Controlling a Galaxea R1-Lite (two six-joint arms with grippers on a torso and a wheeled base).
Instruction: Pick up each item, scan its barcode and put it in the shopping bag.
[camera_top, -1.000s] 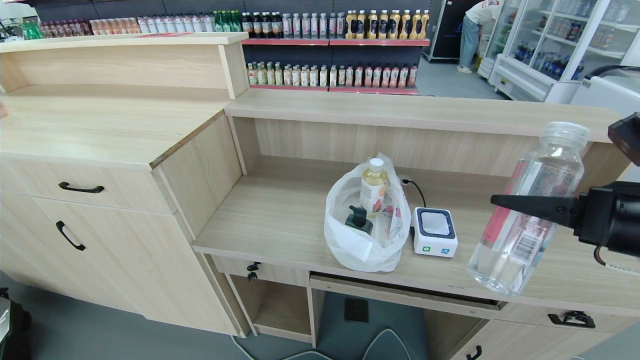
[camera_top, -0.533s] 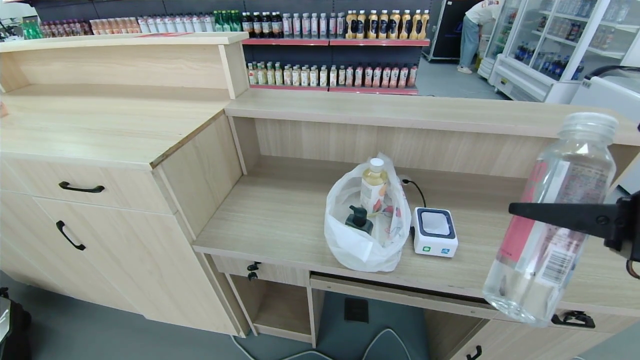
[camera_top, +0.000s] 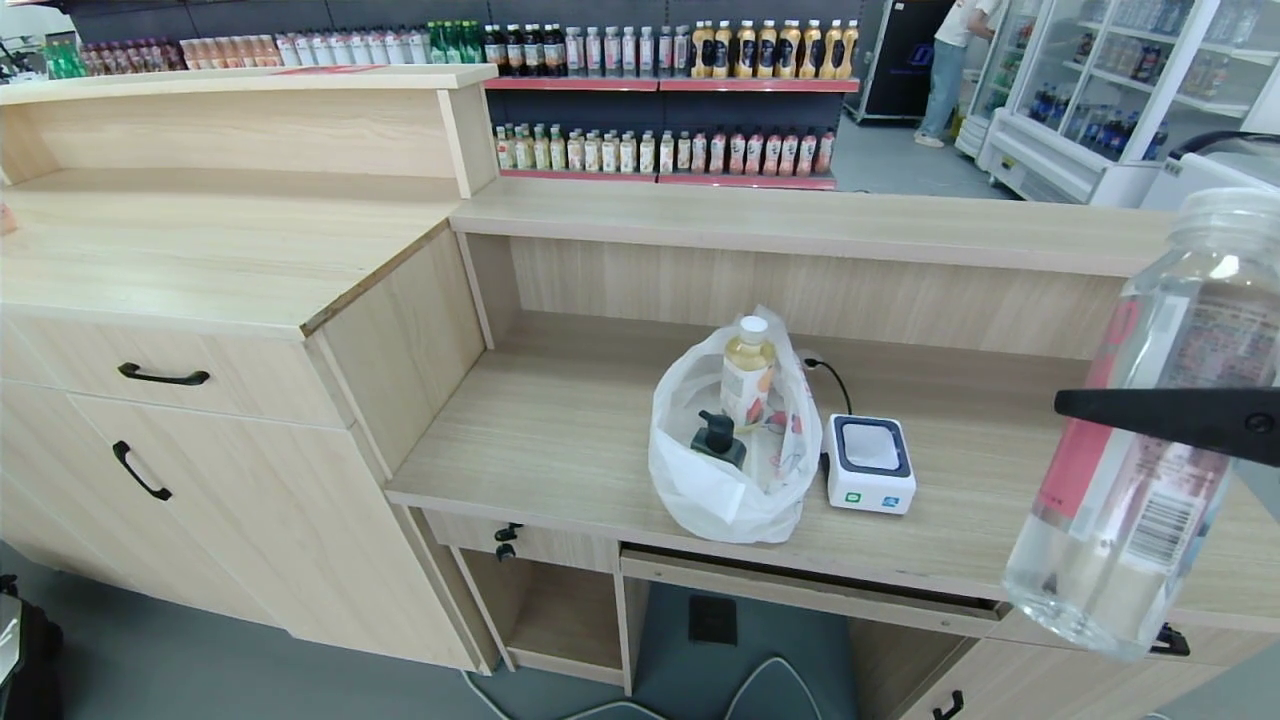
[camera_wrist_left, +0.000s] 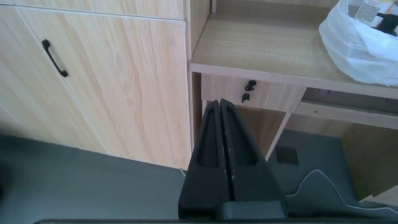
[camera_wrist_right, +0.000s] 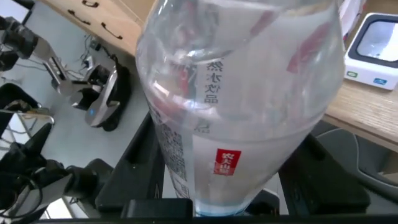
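In the head view we see a clear water bottle (camera_top: 1130, 520) with a pink label held in the air at the robot's right. It is tilted, cap uppermost, with its barcode turned toward the camera. The right jaws are clamped on it, one black finger (camera_top: 1170, 418) crossing its middle. It hangs out in front of the right end of the wooden surface (camera_top: 560, 430), well apart from the white scanner (camera_top: 868, 462). Just beside the scanner, on its left, stands a white shopping bag (camera_top: 700, 490), open at the top. The bag holds a tea bottle (camera_top: 748, 375) standing upright and a black pump dispenser (camera_top: 717, 438).

In the left wrist view the left jaws are pressed together with nothing between them. They hang low before the cupboard front, and the shopping bag (camera_wrist_left: 360, 43) sits on the surface (camera_wrist_left: 273, 43) above.

In the right wrist view the water bottle (camera_wrist_right: 242, 124) stands close between the right jaws, with the scanner (camera_wrist_right: 376, 46) beyond it.
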